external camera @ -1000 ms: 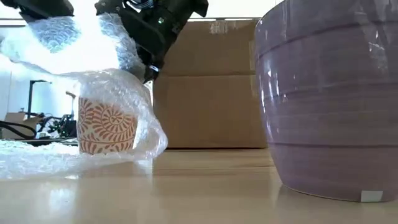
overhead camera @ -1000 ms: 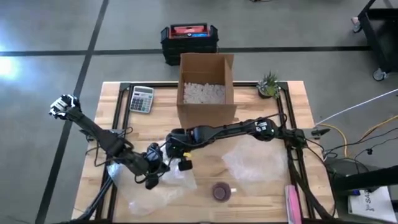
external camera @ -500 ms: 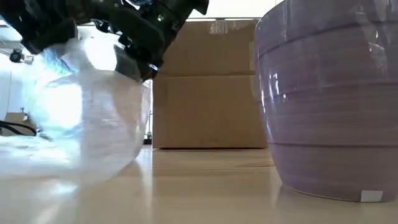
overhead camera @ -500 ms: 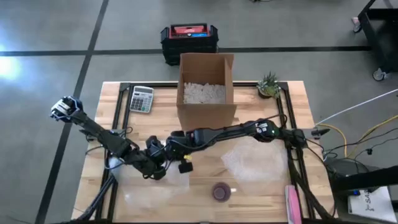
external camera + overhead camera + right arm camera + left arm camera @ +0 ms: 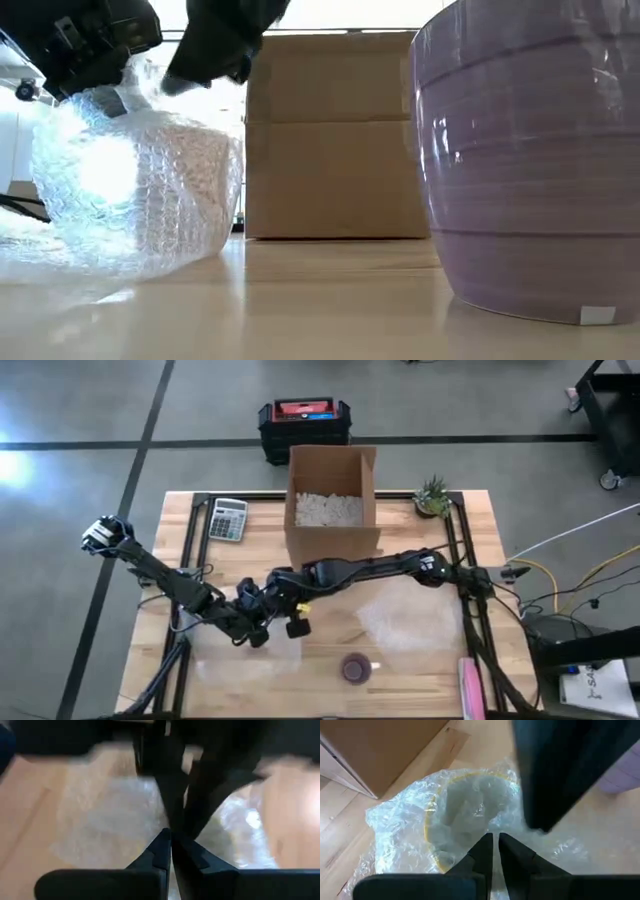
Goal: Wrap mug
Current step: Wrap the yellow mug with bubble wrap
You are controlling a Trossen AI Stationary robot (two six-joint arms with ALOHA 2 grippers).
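Note:
A sheet of bubble wrap [image 5: 140, 200] lies folded over the mug, whose yellow rim [image 5: 428, 820] shows through the wrap in the left wrist view. My left gripper [image 5: 255, 626] is shut on the wrap above the mug. My right gripper [image 5: 282, 603] is shut just to the right of it, above the bundle [image 5: 215, 45]. Whether the right gripper touches the wrap, I cannot tell. A purple mug [image 5: 354, 667] stands upright on the table, nearer the front edge. My left gripper pinches a fold of the bubble wrap [image 5: 482, 827] between its two fingers, coming from above and slanting down over the mug's mouth. The wrap drapes from the fingers down over the mug [image 5: 120, 100], and its lower part spreads on the table.
An open cardboard box [image 5: 333, 505] with white filler stands at the far middle. A calculator [image 5: 227, 518] lies to its left and a small plant [image 5: 432, 495] to its right. A second bubble wrap sheet [image 5: 410, 615] lies on the right, a pink object [image 5: 470, 685] at the front right.
My left gripper has carried the raised edge of the wrap toward the far edge and down over the mug. The wrap has folded over, so the patterned mug is now covered. My right gripper has risen a little above the bundle.

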